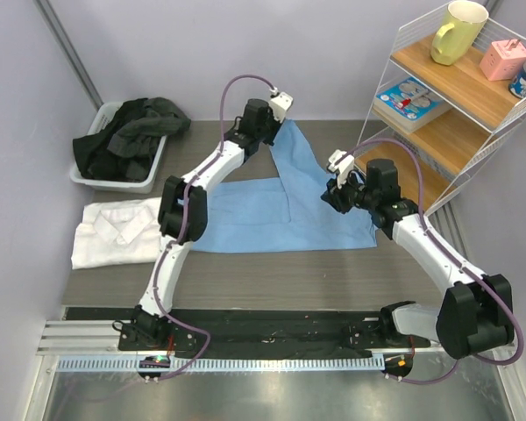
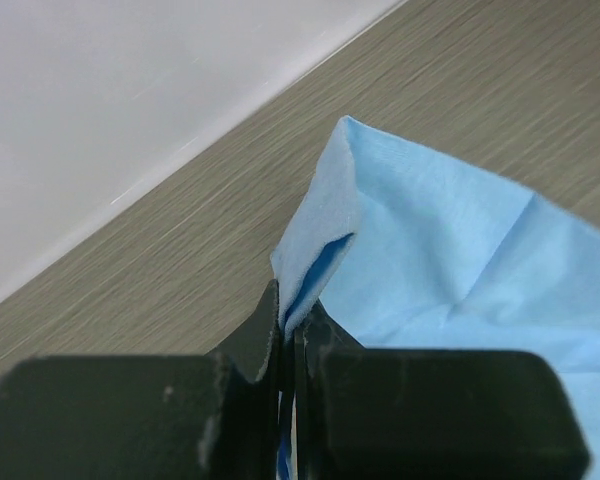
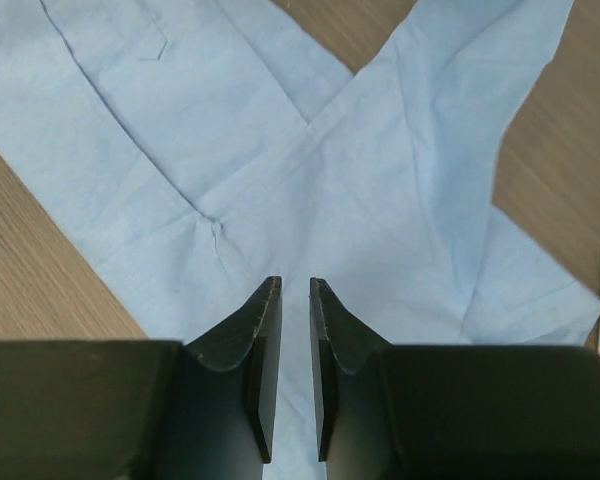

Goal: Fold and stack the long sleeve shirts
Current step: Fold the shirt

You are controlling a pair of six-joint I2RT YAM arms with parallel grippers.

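Blue shirt (image 1: 272,219) is the one being worked on. It's spread mostly flat on the table (image 1: 333,276), off to the right of the grey bin (image 1: 114,175) that has the dark clothes (image 1: 131,132) in it. White shirt (image 1: 114,232) lies just in front of that bin on the arms' side, and it looks like a rough folded packet, can't tell how tidy.

Left gripper (image 2: 288,318) is clamped on a corner of the blue cloth at its far edge, roughly level with the bin's far rim. The wrist view shows the fabric pinched right between the jaws. Right gripper (image 3: 295,300) is further right from the bin, down over the blue shirt's right part with its jaws a little apart, and I don't see any cloth caught between them.

My read is that this is the fold stage on the blue one and stacking comes later. Next move probably has the left arm alone lay its corner over the shirt and let go, before the right gripper closes. It's floppy stuff, so a rough pull would likely drag it crooked
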